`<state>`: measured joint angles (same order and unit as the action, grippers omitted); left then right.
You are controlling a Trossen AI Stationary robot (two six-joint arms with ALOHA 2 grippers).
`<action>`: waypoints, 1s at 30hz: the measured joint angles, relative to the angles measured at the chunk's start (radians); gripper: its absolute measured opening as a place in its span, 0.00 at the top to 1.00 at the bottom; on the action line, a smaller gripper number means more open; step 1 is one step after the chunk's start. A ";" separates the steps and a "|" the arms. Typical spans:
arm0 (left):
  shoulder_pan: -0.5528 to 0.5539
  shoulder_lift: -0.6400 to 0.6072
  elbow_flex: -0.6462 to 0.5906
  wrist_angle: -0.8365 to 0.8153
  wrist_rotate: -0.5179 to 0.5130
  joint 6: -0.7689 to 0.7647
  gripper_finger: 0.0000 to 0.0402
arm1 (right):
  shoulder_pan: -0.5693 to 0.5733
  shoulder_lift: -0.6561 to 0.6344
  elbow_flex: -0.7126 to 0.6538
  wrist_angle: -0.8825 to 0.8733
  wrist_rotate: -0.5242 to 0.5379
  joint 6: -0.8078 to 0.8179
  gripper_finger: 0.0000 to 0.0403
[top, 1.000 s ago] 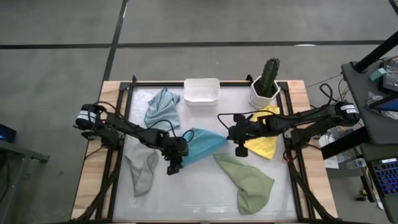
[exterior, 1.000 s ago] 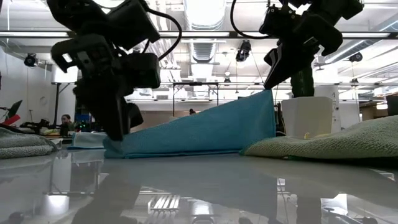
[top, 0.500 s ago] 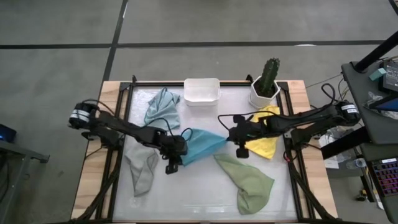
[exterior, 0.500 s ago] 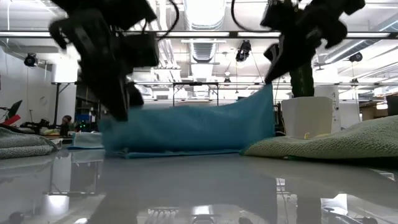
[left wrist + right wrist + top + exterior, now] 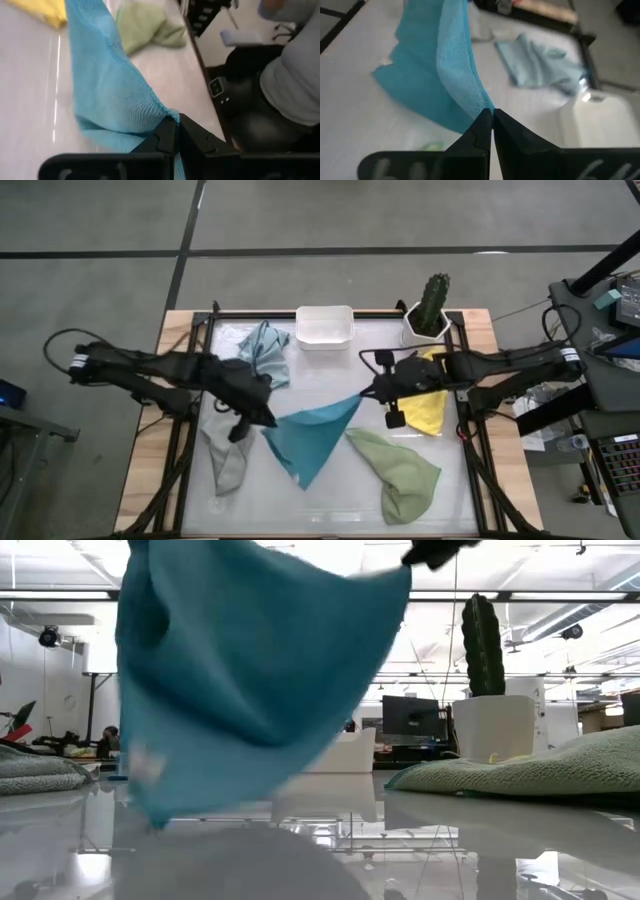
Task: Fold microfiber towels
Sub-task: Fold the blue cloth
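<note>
Nubby bright blue towel [image 5: 310, 442], hanging triangle; left gripper [image 5: 262, 423], right gripper [image 5: 364, 393] pinching its corners

Bright blue towel [image 5: 308, 440] lifted, stretched; four others crumpled.

Grey floor [image 5: 90, 270] crossed by dark seams surrounds the table; ceiling strip lights [image 5: 520, 595] glow above distant monitors [image 5: 410, 718].

Bare worktop [image 5: 330, 505] at the near middle lies open. Raised bright blue towel [image 5: 305, 438] spans the centre; sage green towel [image 5: 400, 470] and grey towel [image 5: 228, 455] flank it.
</note>
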<state>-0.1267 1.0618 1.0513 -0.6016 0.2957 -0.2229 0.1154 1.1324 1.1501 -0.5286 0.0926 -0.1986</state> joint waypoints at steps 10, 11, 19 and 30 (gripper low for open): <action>0.014 -0.060 -0.127 0.021 -0.076 -0.095 1.00 | 0.000 0.001 0.091 -0.056 0.015 -0.038 0.98; 0.014 -0.052 -0.154 0.037 -0.077 -0.105 1.00 | 0.000 0.004 0.079 -0.058 0.014 -0.035 0.98; 0.014 0.040 -0.373 0.368 -0.076 -0.150 0.99 | 0.004 0.040 -0.081 -0.017 -0.007 0.096 0.98; -0.012 0.325 -0.457 0.754 -0.035 -0.217 0.71 | 0.028 0.047 -0.243 -0.006 -0.107 0.262 0.98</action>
<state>-0.1383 1.3866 0.5940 0.1523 0.2611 -0.4402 0.1438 1.1798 0.9067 -0.5342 -0.0146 0.0631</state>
